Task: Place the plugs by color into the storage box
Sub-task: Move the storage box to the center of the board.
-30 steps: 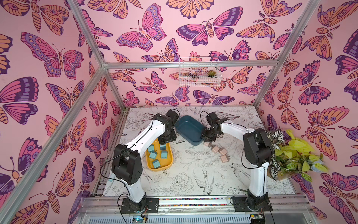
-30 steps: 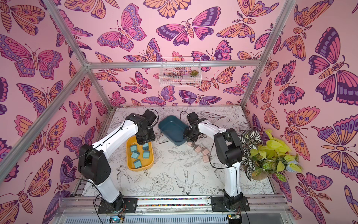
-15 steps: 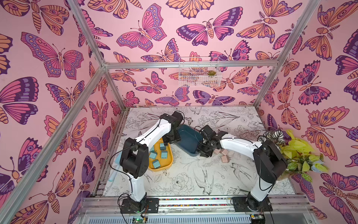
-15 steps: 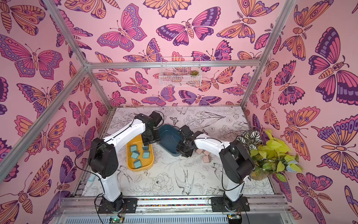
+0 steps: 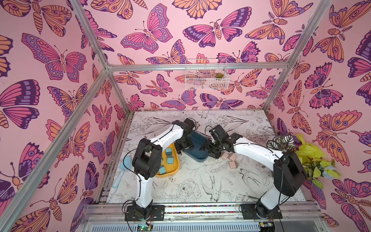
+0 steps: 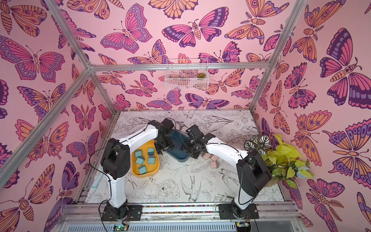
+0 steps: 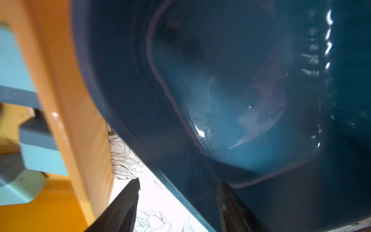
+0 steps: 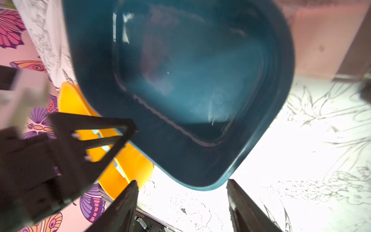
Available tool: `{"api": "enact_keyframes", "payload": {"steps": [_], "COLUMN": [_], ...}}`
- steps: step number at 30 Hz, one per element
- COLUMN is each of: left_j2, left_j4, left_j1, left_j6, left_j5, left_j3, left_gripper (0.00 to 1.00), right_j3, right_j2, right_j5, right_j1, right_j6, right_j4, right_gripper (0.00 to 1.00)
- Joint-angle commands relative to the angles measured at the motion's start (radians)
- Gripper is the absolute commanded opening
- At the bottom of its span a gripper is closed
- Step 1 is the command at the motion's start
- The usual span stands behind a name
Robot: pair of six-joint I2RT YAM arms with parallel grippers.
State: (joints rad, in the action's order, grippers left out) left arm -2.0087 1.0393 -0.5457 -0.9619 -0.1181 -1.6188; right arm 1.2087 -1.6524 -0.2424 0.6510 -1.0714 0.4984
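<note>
Plugs: five teal-blue rounded-cube plastic plugs (image 6: pixel 140 160) lie loose in the yellow oval plastic tray (image 6: pixel 153 170). The pale pink plugs of the same shape (image 6: pixel 214 164) sit on the flower-printed tabletop (image 6: pixel 180 186), just beside the dark blue plastic tray (image 6: pixel 178 149) on its right-arm side. Three pink ones show in both top views; any others may be hidden under the right arm.

Blue tray: empty, lying between the yellow tray and the pink cluster.

Left gripper (image 7: pixel 178 180): jaws spread, straddling the blue tray's rim on the yellow-tray side. Bare table shows between one finger and the rim, so nothing is pinched.

Right gripper (image 8: pixel 182 181): jaws spread, tips just short of the blue tray's near corner, holding nothing.

Step in hand (judgement): the teal half looks done. The blue tray is set close to the pink plugs and both claws are off it.

Next move (judgement): right arm clears the tray, drops over the nearest pink plug, and closes squarely on its flat sides. The cluster is tight, so neighbours may be nudged. Then a short carry into the blue tray.
</note>
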Motion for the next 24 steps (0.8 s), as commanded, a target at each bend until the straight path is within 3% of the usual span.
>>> {"api": "enact_keyframes", "payload": {"steps": [1, 8, 14, 16, 24], "left_j2": [-0.048, -0.107, -0.094, -0.077, 0.015], "left_j4": [-0.023, -0.028, -0.022, -0.019, 0.014], "left_j1": [-0.008, -0.01, -0.01, -0.01, -0.008], "left_j6": [-0.025, 0.001, 0.062, 0.077, 0.131], "left_j5": [-0.034, -0.036, -0.025, -0.022, 0.003], "left_j3": [-0.018, -0.039, -0.027, -0.009, 0.1], "left_gripper": [0.62, 0.48, 0.35, 0.31, 0.29], "right_j3": [0.02, -0.021, -0.023, -0.016, 0.054], "right_j2": [0.032, 0.135, 0.169, 0.16, 0.003], "right_j5": [0.049, 0.108, 0.183, 0.196, 0.141], "right_j1": [-0.016, -0.074, -0.127, -0.139, -0.172], "right_j6": [0.047, 0.09, 0.211, 0.251, 0.338], "right_j4": [0.067, 0.13, 0.238, 0.26, 0.252], "right_gripper": [0.72, 0.73, 0.75, 0.75, 0.77]}}
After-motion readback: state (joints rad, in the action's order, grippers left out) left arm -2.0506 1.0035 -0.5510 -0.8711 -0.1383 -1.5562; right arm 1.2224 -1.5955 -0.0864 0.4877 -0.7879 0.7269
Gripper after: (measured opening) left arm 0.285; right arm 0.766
